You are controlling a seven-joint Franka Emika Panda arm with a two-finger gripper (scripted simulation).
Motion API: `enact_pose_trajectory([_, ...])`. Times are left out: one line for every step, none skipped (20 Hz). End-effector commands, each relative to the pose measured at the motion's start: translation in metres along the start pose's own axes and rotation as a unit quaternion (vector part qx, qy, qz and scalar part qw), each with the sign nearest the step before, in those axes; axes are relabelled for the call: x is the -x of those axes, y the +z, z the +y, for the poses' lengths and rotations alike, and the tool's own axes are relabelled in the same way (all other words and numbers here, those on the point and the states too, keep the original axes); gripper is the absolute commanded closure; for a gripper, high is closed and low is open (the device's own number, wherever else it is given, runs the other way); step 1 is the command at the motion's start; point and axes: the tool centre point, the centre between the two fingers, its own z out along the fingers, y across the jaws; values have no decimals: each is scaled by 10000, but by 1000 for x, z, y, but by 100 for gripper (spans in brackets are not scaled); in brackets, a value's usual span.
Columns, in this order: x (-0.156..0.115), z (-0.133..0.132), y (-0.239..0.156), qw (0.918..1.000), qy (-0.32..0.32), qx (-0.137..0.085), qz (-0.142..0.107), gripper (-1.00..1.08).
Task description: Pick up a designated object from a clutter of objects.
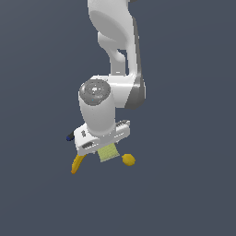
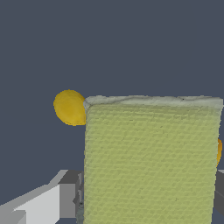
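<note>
No readable text, label, brand, number or sign shows in either view.

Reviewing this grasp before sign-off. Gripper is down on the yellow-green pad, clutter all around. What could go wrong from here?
1. The lemon sits close to the pad; lifting or shifting could nudge it and set it rolling.
2. The banana lies beside the gripper in the exterior view, so a sideways move may clip it.
3. The pad fills the wrist view and the fingers are mostly hidden, so grip security cannot be confirmed; the pad might slip.
</note>
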Motion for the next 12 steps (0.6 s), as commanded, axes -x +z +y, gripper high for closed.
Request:
enact_pose_trajectory([-3, -9, -31, 10000, 0, 5, 7, 108])
enact_pose_trajectory([-4, -12, -43, 10000, 0, 7, 6, 108])
enact_pose_trajectory([-5, -16, -55, 10000, 0, 7, 6, 108])
enact_pose_trajectory([-6, -19, -67, 10000, 0, 7, 6, 108])
enact_pose_trajectory([-8, -22, -79, 10000, 0, 7, 6, 108])
enact_pose_trajectory([-9, -26, -91, 10000, 0, 7, 6, 108])
enact_pose_trajectory([-10, -29, -102, 10000, 0, 7, 6, 108])
enact_pose_trajectory([-12, -33, -114, 10000, -1, 9, 5, 108])
enact_pose_trajectory([-13, -36, -126, 10000, -1, 9, 5, 108])
enact_pose_trajectory([-14, -39, -137, 10000, -1, 9, 5, 108])
enact_pose_trajectory([-15, -42, -149, 10000, -1, 9, 5, 108])
enact_pose_trajectory([-17, -45, -160, 10000, -1, 9, 5, 108])
